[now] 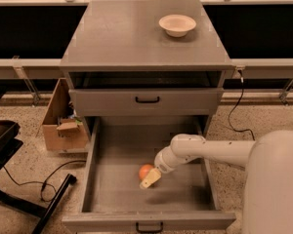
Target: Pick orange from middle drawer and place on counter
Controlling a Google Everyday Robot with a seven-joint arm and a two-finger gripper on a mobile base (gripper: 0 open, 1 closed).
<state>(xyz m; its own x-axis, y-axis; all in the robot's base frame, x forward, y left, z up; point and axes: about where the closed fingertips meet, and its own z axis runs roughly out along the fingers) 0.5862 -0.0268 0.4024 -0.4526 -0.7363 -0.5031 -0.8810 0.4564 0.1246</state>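
Observation:
The orange (145,171) lies on the floor of the pulled-out middle drawer (105,189), near its centre. My gripper (148,178) reaches down into the drawer from the right on a white arm. Its pale fingers are around the orange's right and front side. The counter (127,35) is the flat grey top of the cabinet, above and behind the drawer.
A cream-white bowl (177,25) sits at the back right of the counter. A shut drawer front with a black handle (147,100) is above the open drawer. A cardboard box (61,123) stands to the left of the cabinet. A black stand and cables (19,179) lie on the floor at left.

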